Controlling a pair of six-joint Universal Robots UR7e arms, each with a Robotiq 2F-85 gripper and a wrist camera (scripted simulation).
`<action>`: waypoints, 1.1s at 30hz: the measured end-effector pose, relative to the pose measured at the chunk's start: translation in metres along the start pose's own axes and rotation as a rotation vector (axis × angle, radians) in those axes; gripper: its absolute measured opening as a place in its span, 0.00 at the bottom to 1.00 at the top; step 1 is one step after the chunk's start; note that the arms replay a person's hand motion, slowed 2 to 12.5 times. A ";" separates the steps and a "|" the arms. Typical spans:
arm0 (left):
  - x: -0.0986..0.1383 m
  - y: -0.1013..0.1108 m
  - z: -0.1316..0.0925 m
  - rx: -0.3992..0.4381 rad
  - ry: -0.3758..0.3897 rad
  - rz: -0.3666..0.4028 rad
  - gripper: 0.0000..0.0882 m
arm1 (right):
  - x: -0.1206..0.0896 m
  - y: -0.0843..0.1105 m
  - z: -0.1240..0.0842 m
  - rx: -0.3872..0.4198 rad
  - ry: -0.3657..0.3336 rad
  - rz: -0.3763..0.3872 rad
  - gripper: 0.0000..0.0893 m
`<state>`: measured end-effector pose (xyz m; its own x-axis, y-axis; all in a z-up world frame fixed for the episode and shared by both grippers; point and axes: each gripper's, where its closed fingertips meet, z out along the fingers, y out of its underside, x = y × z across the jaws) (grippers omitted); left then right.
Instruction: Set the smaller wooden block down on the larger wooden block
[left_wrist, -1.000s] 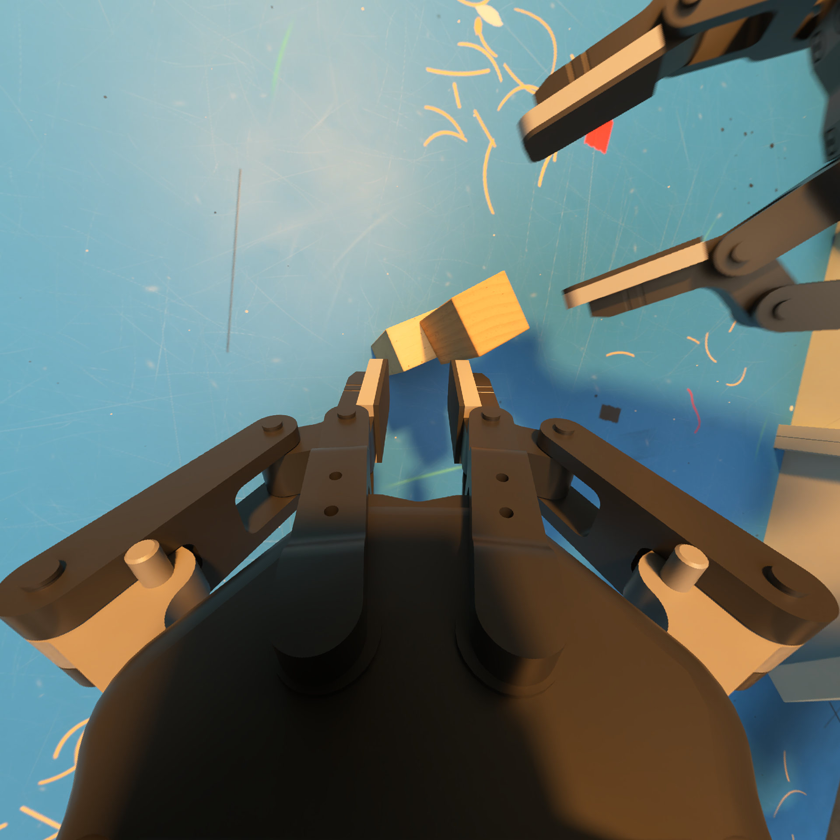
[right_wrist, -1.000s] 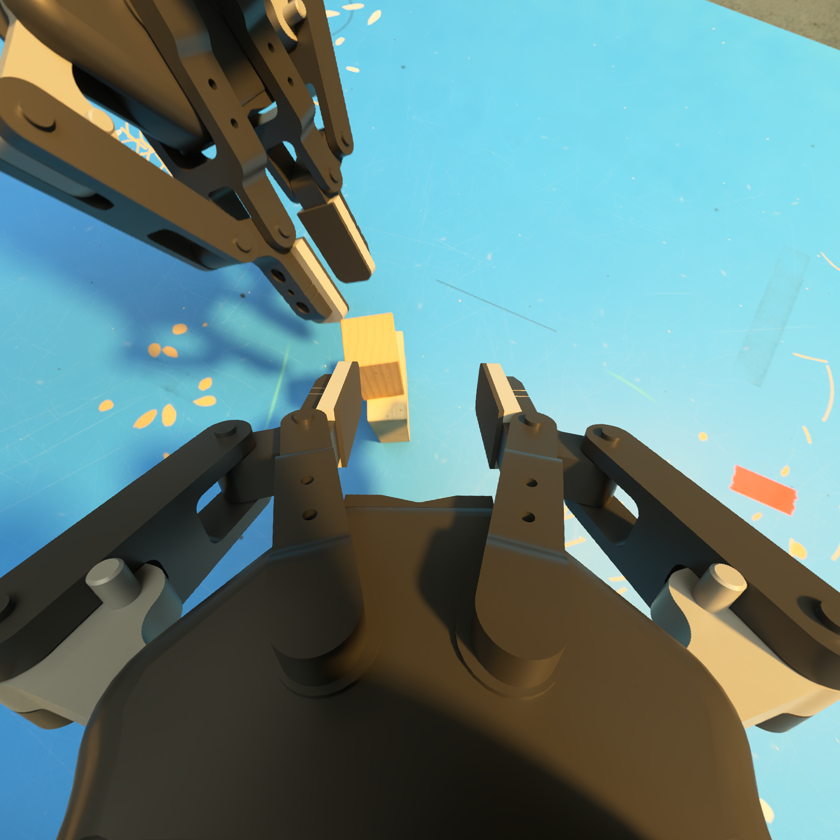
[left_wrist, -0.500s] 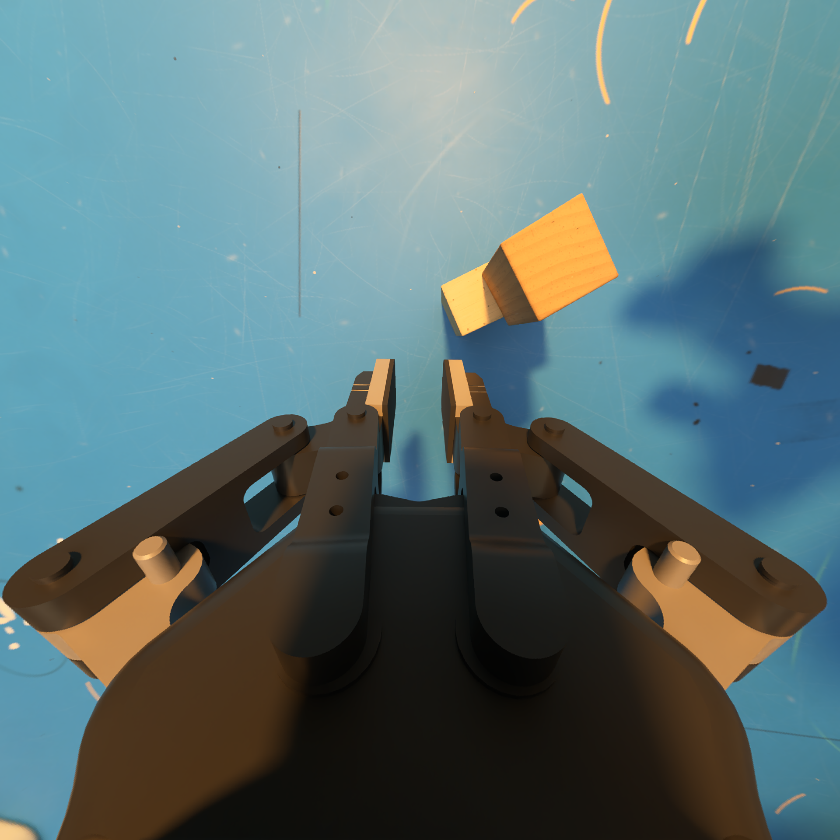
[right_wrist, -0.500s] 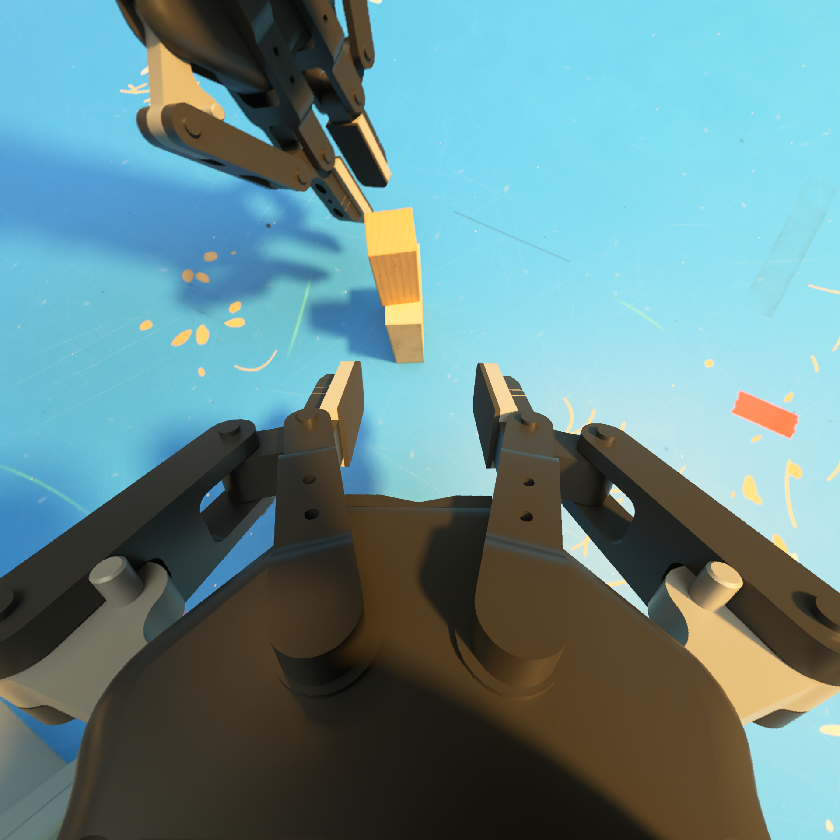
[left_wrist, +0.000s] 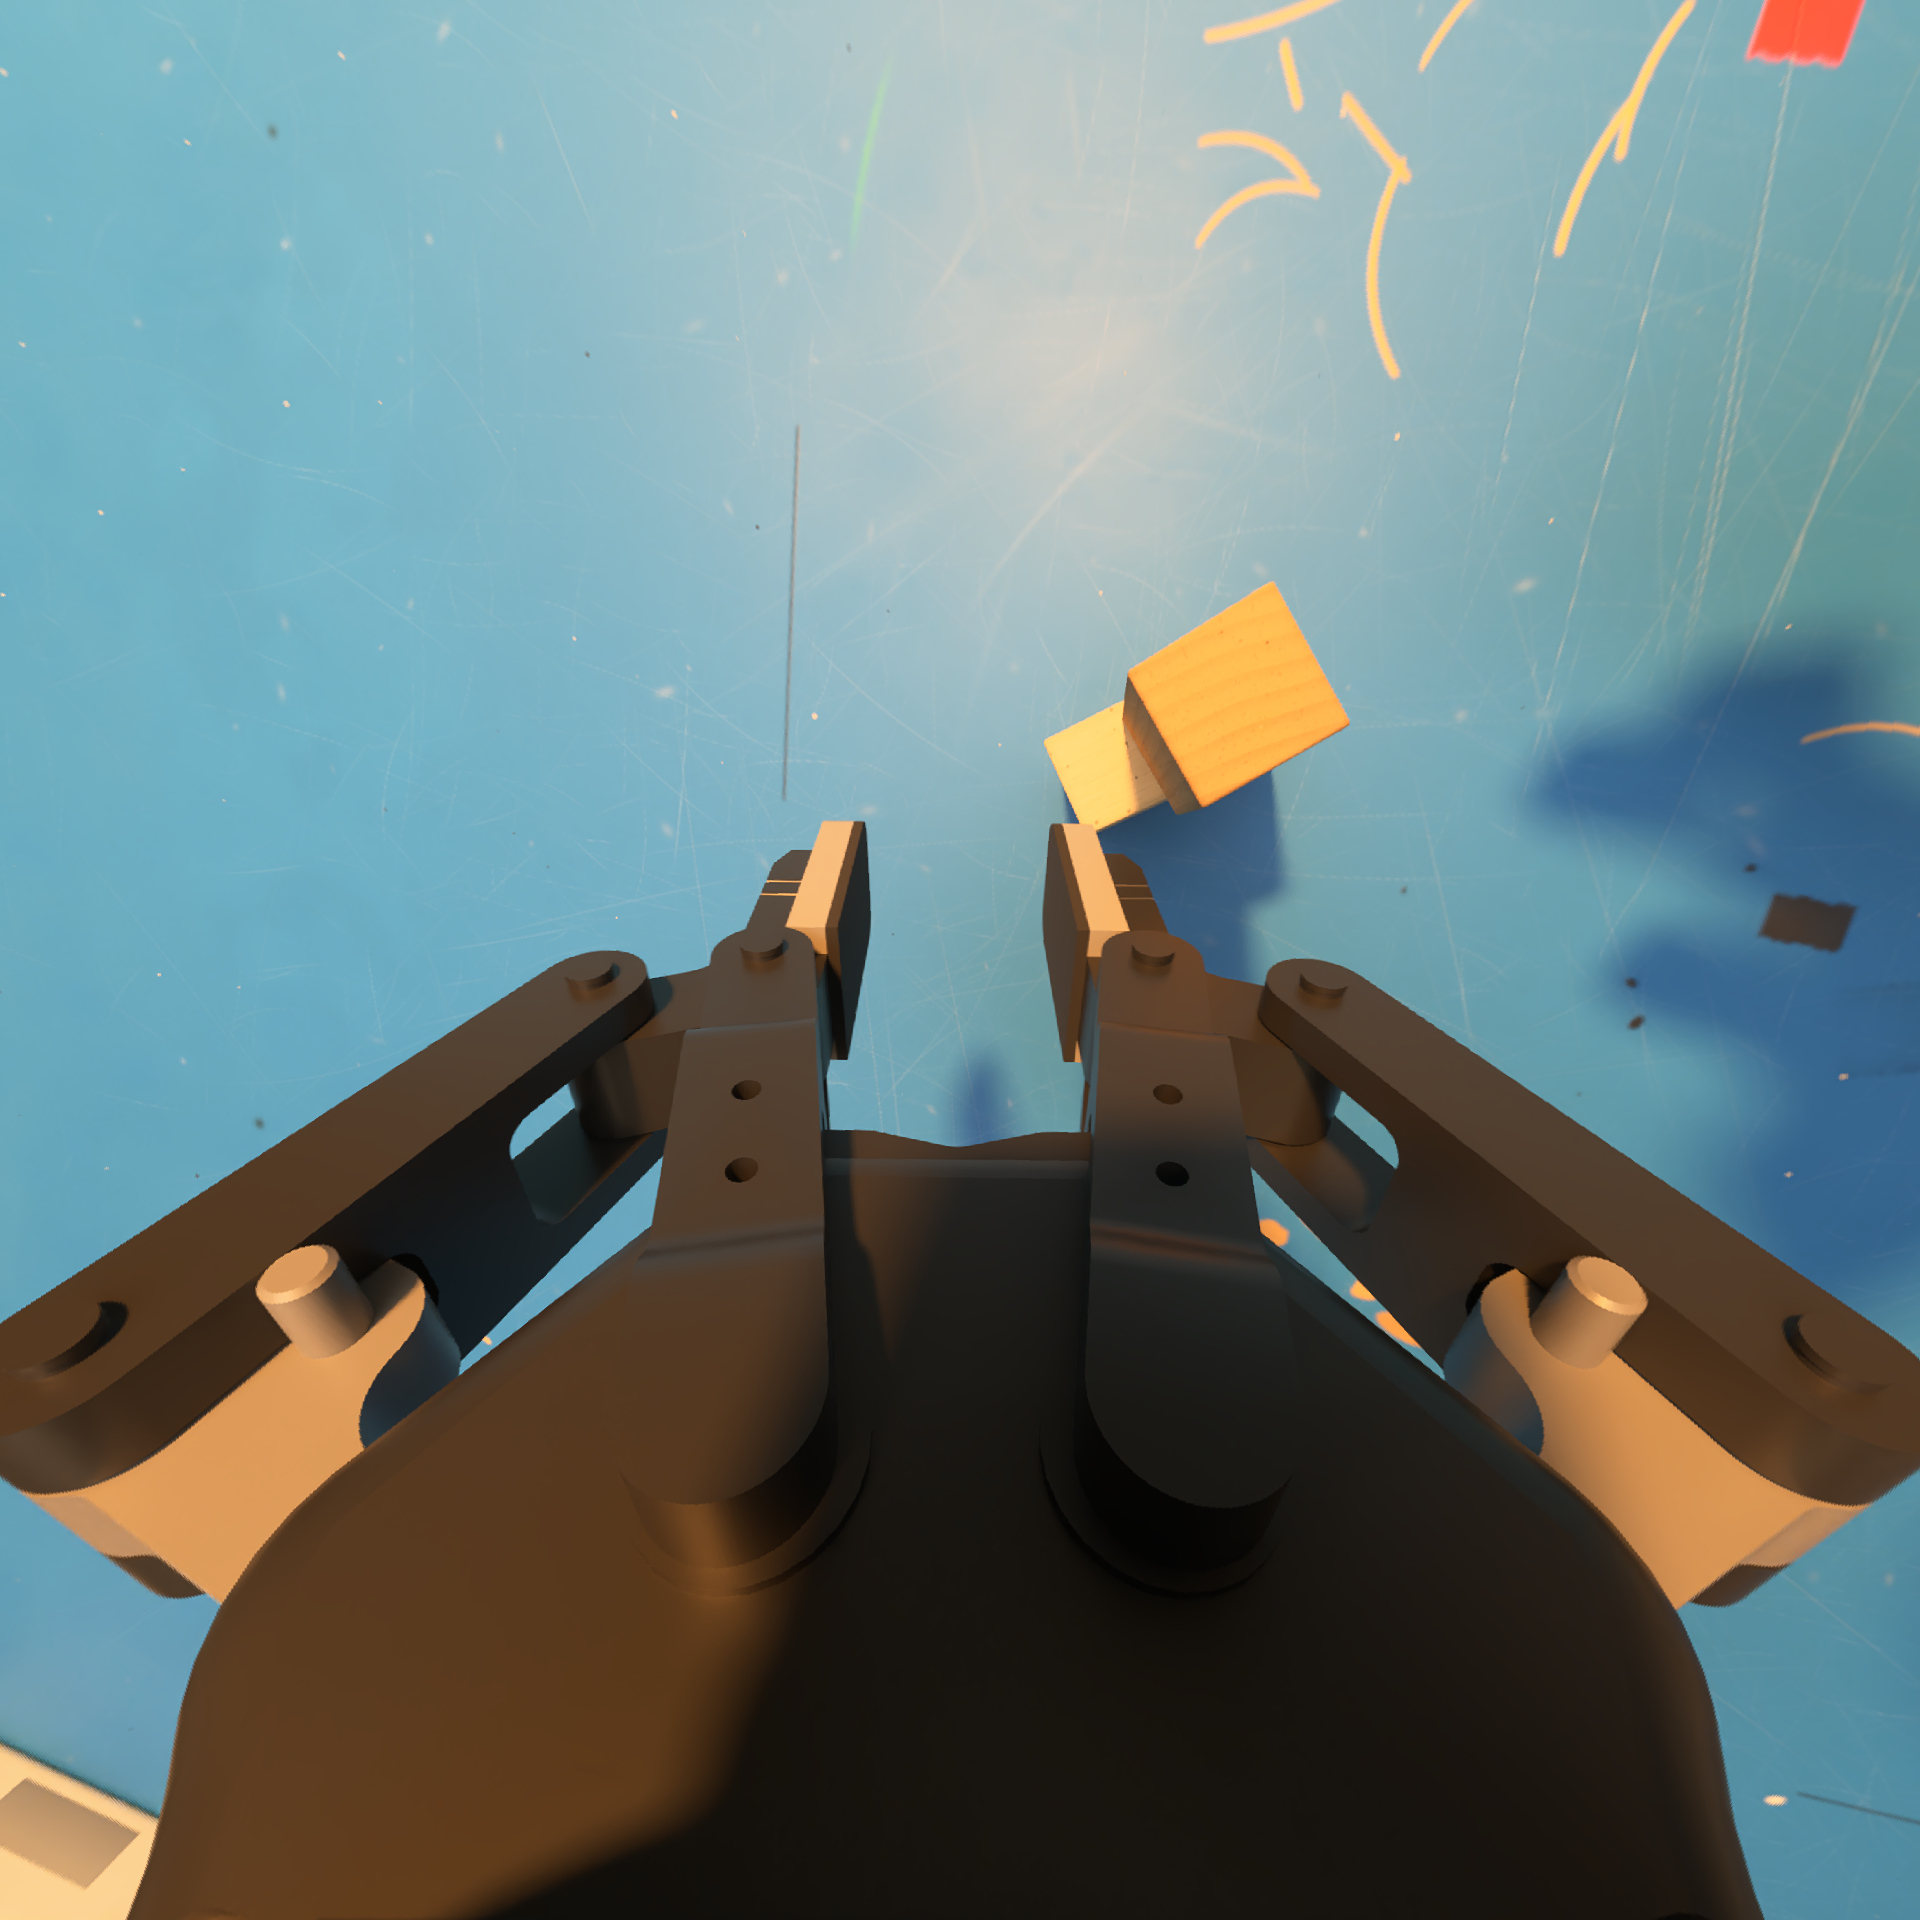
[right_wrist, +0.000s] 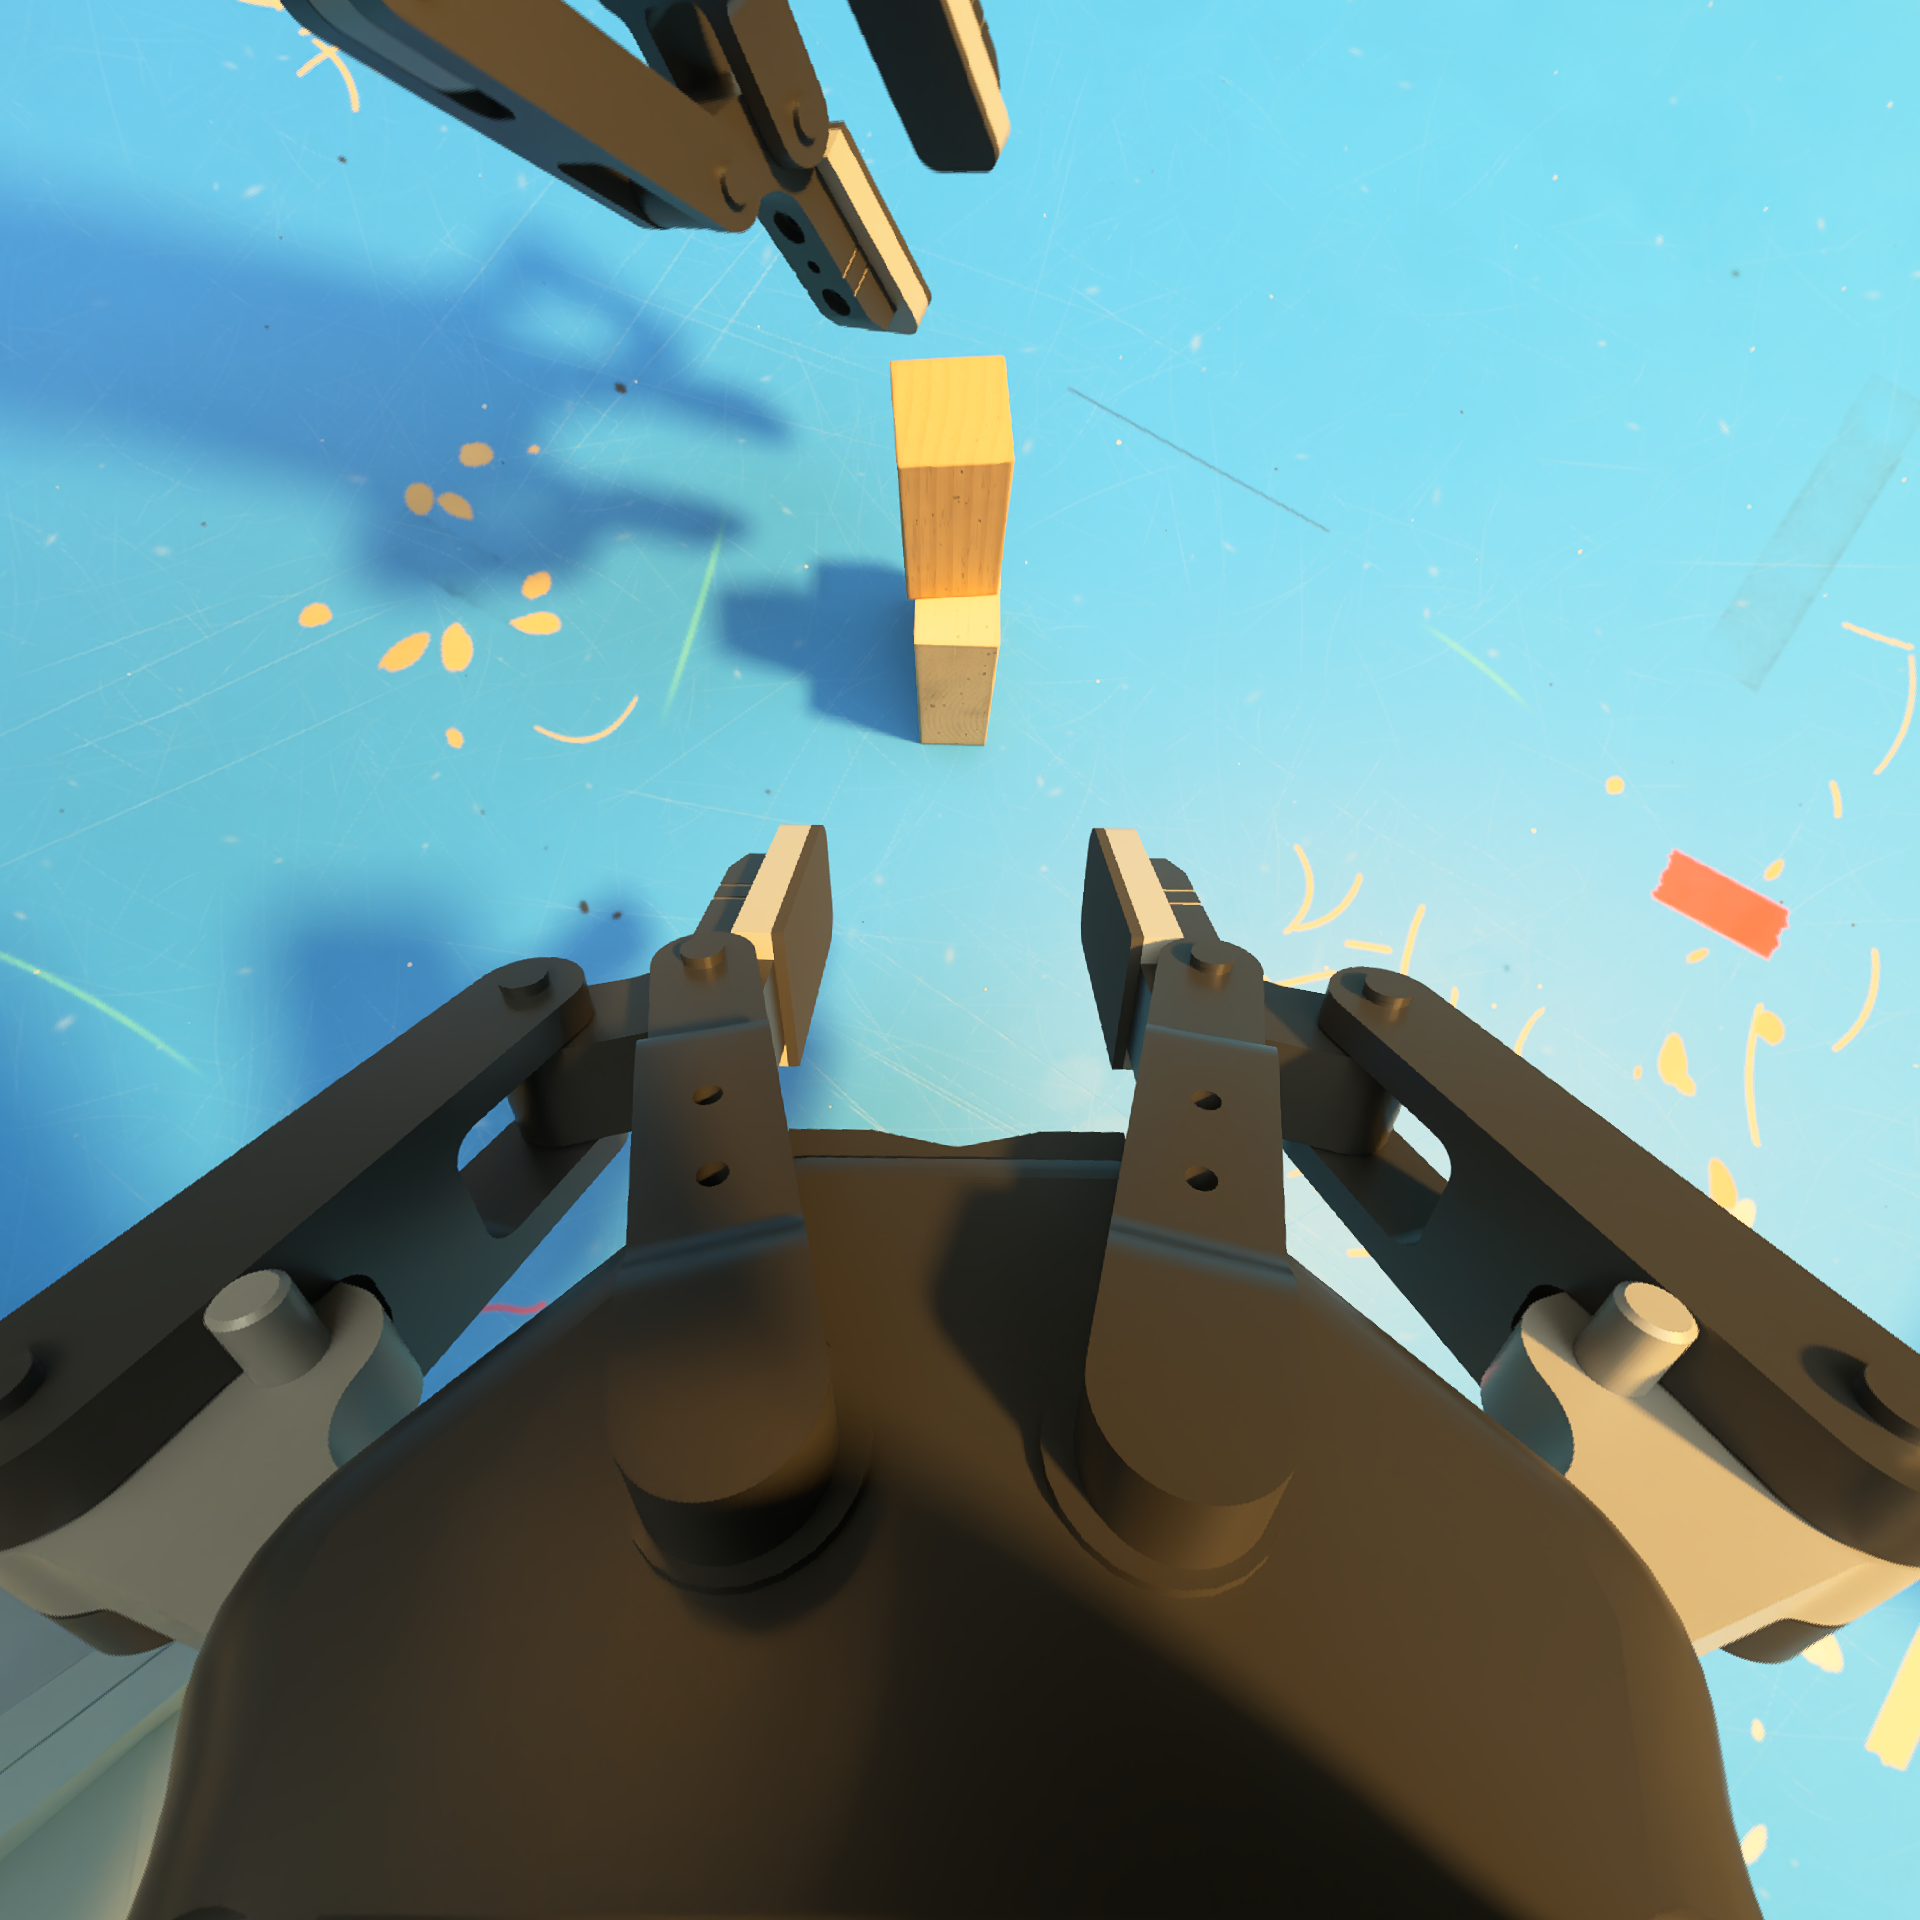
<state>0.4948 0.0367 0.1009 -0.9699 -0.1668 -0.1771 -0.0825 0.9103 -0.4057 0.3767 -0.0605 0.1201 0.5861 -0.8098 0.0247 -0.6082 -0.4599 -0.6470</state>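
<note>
An orange-toned wooden block (right_wrist: 951, 478) stands on top of a paler wooden block (right_wrist: 956, 670) on the blue table; the paler one looks narrower and sticks out toward the right wrist camera. In the left wrist view the orange block (left_wrist: 1236, 696) covers most of the pale block (left_wrist: 1096, 774). My left gripper (left_wrist: 956, 842) is open and empty, just short of the stack, which lies ahead to its right. It also shows in the right wrist view (right_wrist: 930, 234), above and behind the stack. My right gripper (right_wrist: 956, 836) is open and empty, a short way back from the stack.
A red tape piece (right_wrist: 1720, 902) lies to the right; another shows in the left wrist view (left_wrist: 1803, 26). A small dark square (left_wrist: 1806, 922) lies on the table. A pale table edge (right_wrist: 62, 1766) runs at the lower left.
My right gripper has drawn back from the stack. My left gripper has backed off from the blocks and its fingers have spread wider. The stack has stayed in place.
</note>
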 end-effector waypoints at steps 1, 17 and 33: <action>-0.001 -0.002 -0.002 0.010 0.002 -0.008 0.37 | 0.000 -0.001 0.000 0.002 0.002 -0.004 0.49; -0.040 -0.016 -0.065 0.209 -0.188 -0.071 0.51 | 0.005 -0.010 -0.005 0.020 0.072 -0.045 0.49; -0.019 0.010 -0.176 0.701 -0.095 -0.294 0.48 | 0.013 -0.035 -0.040 0.180 0.208 -0.091 0.49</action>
<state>0.4725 0.1160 0.2580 -0.9043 -0.4253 -0.0373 -0.1387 0.3755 -0.9164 0.3843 -0.0690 0.1736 0.4998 -0.8344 0.2325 -0.4427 -0.4768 -0.7594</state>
